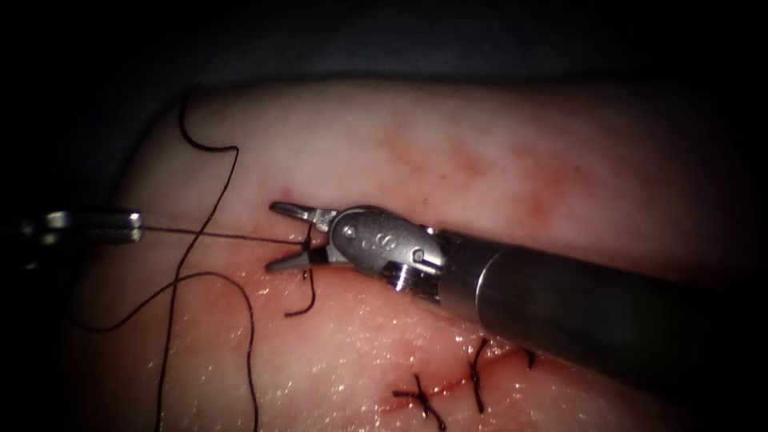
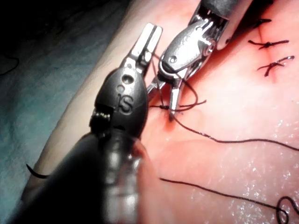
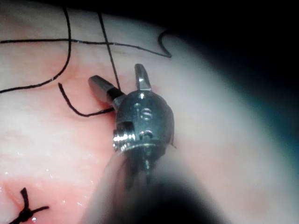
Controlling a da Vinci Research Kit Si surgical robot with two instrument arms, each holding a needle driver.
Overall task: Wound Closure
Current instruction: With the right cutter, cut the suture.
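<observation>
My right tool [image 1: 272,237] comes in from the right over the tissue [image 1: 496,152], jaws open, one above and one below a dark stitch [image 1: 308,240] at the cut's left end. A taut thread [image 1: 216,234] runs from that stitch, between the open jaws, to my left tool [image 1: 134,226] at the far left, which is shut on it. In the right wrist view the right tool [image 3: 116,74] stands open with thread [image 3: 110,56] passing between its fingers. The left wrist view has the left tool [image 2: 152,30] shut, beside the open right tool [image 2: 161,102].
Finished stitches [image 1: 420,396] [image 1: 478,376] cross the cut at the lower right. Slack thread [image 1: 204,200] loops over the tissue left of the stitch, and a short tail [image 1: 308,300] hangs below it. Red fluid [image 1: 464,160] stains the tissue above the right shaft.
</observation>
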